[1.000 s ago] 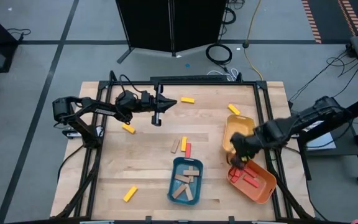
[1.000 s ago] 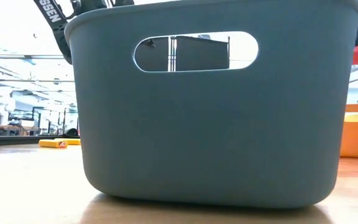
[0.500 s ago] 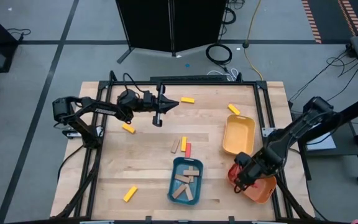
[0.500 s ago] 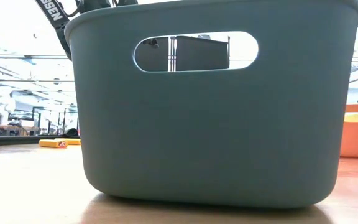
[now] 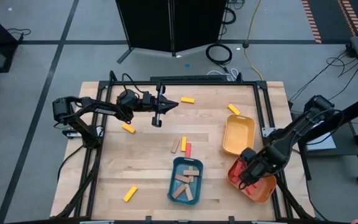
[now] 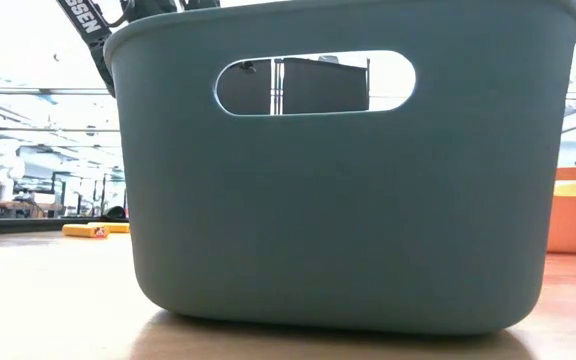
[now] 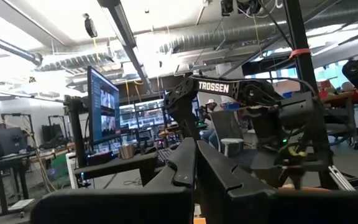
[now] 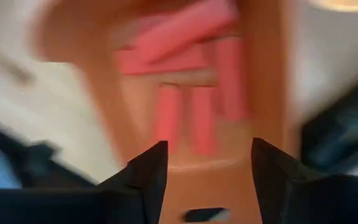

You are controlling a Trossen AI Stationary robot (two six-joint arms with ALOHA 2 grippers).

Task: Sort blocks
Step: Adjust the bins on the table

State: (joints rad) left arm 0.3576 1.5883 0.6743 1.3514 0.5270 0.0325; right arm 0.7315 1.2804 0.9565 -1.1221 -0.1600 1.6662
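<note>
Red blocks [image 8: 191, 118] below right end effector [image 8: 207, 168]

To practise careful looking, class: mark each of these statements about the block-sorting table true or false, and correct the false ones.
1. The right gripper is over the orange tray. True.
2. The blue tray holds red blocks. False: it holds tan blocks.
3. The right gripper's fingers stand apart, with nothing between them. True.
4. The yellow tray is full of yellow blocks. False: it looks empty, and yellow blocks lie out on the table.
5. The left gripper is reaching into the blue tray. False: it is shut, above the far left of the table.
</note>
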